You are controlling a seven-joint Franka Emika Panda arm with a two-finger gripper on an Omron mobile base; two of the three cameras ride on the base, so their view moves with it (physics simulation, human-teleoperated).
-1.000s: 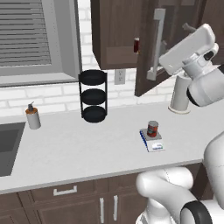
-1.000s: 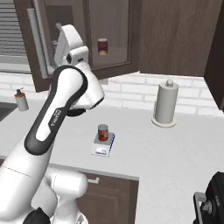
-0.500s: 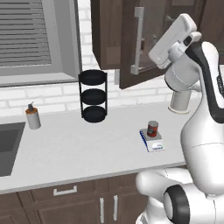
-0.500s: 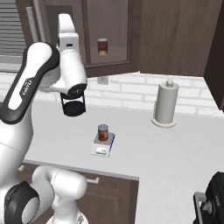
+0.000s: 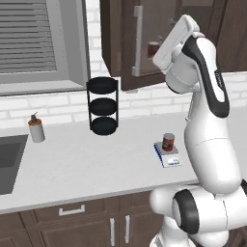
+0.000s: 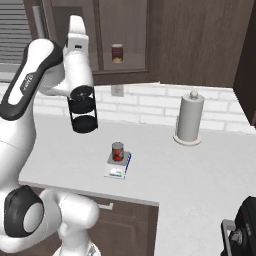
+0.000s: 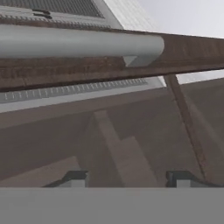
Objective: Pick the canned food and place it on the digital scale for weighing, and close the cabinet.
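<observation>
The red canned food [image 5: 168, 142] [image 6: 117, 150] stands upright on the small digital scale [image 5: 170, 159] [image 6: 116, 170] near the counter's front edge. High above it, the dark brown cabinet door [image 5: 118, 43] [image 7: 131, 135] stands ajar, its long silver bar handle [image 5: 137, 41] [image 7: 78, 43] on its left edge. My gripper [image 5: 158, 59] [image 7: 127, 178] is raised just right of that handle and faces the door at close range. Its fingertips [image 7: 74, 177] are wide apart with nothing between them. Whether the hand touches the door I cannot tell.
A darker maroon can [image 5: 153, 48] [image 6: 117, 52] sits on a cabinet shelf behind the hand. On the counter are a black three-tier rack [image 5: 102, 106] [image 6: 82, 112], a soap dispenser [image 5: 36, 129] and a paper towel roll [image 6: 189, 119]. A sink [image 5: 7, 161] lies far left.
The door and its handle have swung leftward in the left base view, and my hand has followed them left. The can and scale have not moved.
</observation>
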